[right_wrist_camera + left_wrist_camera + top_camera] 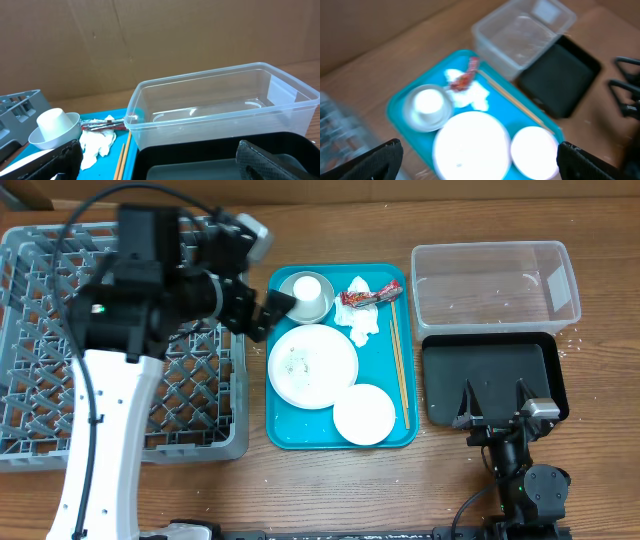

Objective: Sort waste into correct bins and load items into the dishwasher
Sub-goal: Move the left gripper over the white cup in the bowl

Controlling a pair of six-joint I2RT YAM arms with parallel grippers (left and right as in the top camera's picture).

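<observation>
On the teal tray (280,430) lie a large white plate (312,365) with a few pale grains, a small plate (364,414), an upturned white cup (308,290) in a bowl (286,284), a crumpled napkin (362,325) and a red wrapper (368,294). My left gripper (265,310) is open and empty above the tray's left edge; its blurred wrist view shows the plates (470,145) below. My right gripper (497,408) is open and empty at the front of the black tray (490,370). The clear tub (495,280) stands behind it. The grey dish rack (40,360) is at the left.
Wooden chopsticks (398,370) lie along the teal tray's right side. The left arm reaches across the rack. In the right wrist view the tub (220,105) is straight ahead, with the cup (52,124), napkin (97,142) and chopsticks (122,157) to its left.
</observation>
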